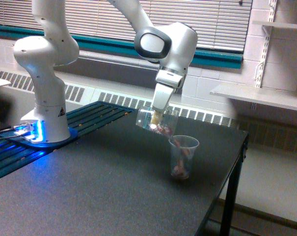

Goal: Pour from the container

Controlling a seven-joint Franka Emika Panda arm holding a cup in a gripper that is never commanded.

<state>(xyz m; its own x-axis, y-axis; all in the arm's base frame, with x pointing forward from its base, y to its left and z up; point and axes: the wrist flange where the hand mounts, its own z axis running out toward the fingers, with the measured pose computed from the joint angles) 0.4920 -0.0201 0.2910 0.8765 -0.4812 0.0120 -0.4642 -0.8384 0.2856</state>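
My gripper [157, 116] is shut on the container [155, 122], a small clear faceted cup that lies tipped on its side with its mouth pointing down toward the exterior view's right. Reddish and pale bits show through its wall near the mouth. Just below the mouth stands a clear ribbed tapered cup [183, 157] upright on the dark table [99, 191]. Reddish bits show inside this cup, near its rim and at its bottom.
The arm's white base [45, 93] stands on a blue-lit plate at the exterior view's left. The table's edge and a black leg [231, 196] lie close to the right of the ribbed cup. Wall shelves [258, 96] hang at the right.
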